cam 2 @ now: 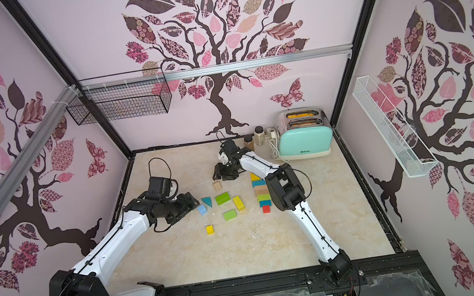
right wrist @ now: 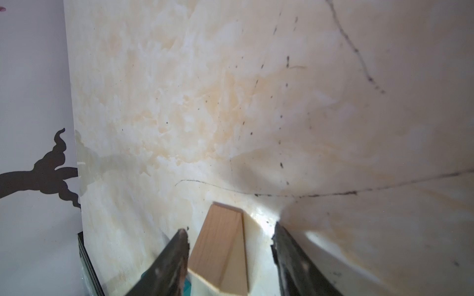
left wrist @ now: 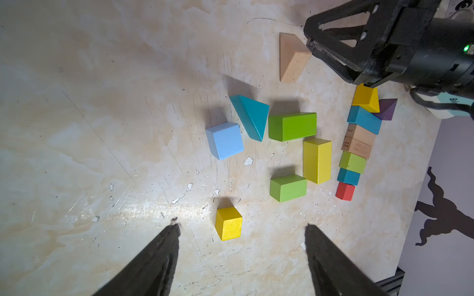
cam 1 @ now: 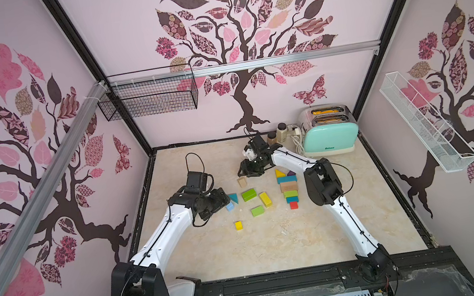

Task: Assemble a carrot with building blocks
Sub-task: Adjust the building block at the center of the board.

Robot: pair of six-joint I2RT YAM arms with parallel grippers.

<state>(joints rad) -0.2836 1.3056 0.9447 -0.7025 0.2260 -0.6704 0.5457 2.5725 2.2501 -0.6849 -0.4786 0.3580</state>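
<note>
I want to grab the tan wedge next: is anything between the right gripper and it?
Nothing visible. In the right wrist view the tan wedge lies on the table directly between the open jaws of the right gripper, with no other block between them.

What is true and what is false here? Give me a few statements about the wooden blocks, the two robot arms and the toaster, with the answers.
1. The red wooden cube ends the line of blocks on the side nearest the arms' bases. True.
2. The left gripper grips the small yellow wooden cube. False: its jaws stand open and empty, and the cube lies on the table.
3. In the right wrist view, the plain tan wooden wedge shows between the fingers of the right gripper. True.
4. The toaster is bright red. False: it is mint green.
</note>
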